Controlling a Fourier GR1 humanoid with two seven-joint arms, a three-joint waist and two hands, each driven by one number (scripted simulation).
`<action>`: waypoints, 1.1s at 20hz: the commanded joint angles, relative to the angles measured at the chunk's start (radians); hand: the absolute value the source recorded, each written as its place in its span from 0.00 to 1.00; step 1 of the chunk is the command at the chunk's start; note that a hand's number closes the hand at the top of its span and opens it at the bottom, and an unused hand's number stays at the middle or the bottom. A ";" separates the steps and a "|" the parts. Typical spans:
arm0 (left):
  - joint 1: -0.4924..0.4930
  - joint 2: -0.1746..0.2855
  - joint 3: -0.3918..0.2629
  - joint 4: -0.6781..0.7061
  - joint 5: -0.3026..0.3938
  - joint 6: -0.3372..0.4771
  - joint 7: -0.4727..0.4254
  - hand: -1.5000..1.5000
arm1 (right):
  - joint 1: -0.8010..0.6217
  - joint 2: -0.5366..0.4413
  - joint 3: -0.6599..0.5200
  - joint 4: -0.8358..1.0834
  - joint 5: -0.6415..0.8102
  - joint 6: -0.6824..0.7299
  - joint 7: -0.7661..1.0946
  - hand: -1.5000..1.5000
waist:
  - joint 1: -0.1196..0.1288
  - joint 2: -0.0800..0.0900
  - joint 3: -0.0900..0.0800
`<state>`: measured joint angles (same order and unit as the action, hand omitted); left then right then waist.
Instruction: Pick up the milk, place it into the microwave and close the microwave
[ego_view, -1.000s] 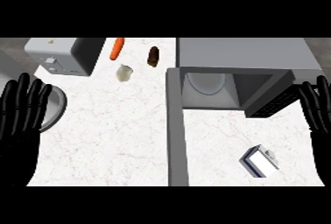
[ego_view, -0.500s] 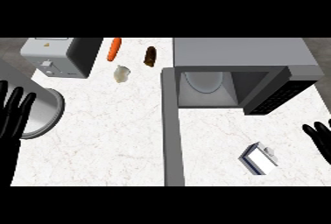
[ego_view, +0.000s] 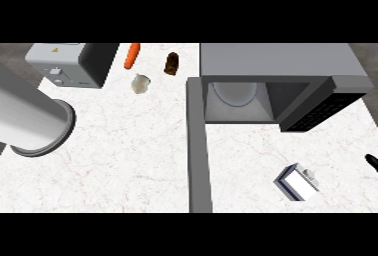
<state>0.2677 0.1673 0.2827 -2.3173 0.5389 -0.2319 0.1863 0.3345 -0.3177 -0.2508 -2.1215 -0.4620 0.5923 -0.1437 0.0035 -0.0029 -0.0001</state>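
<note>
The counter (ego_view: 125, 165) looks like smooth white stone with faint veins, and the microwave's plain matt grey door stands open above it. The microwave (ego_view: 280, 60) has a flat, matt grey casing like painted metal, its control panel is darker with rows of small buttons, and the turntable (ego_view: 235, 92) inside looks pale and glassy with a soft sheen. The milk (ego_view: 297, 181) looks like smooth coated card in white and blue-grey, the toaster (ego_view: 59, 62) like light-grey metal with a darker matt side, and the cylinder on the left is smooth, even grey with little shine
</note>
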 joint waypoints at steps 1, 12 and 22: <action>0.089 -0.047 -0.005 -0.079 0.016 -0.043 0.007 0.00 | -0.047 -0.009 -0.026 0.066 0.031 0.047 0.002 0.00 | 0.002 0.001 0.000; 0.165 -0.025 0.135 -0.142 0.163 -0.101 0.036 0.00 | -0.087 0.116 -0.023 0.412 0.421 -0.001 -0.264 0.00 | 0.015 0.001 0.002; 0.248 -0.018 0.264 -0.051 0.293 -0.255 -0.032 0.00 | -0.218 0.034 -0.054 0.867 0.612 -0.070 -0.539 0.00 | 0.023 0.001 0.002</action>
<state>0.4672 0.1684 0.5078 -2.3149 0.7178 -0.4317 0.1770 0.1702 -0.2458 -0.2919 -1.4295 0.0843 0.5248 -0.5636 0.0230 -0.0016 0.0016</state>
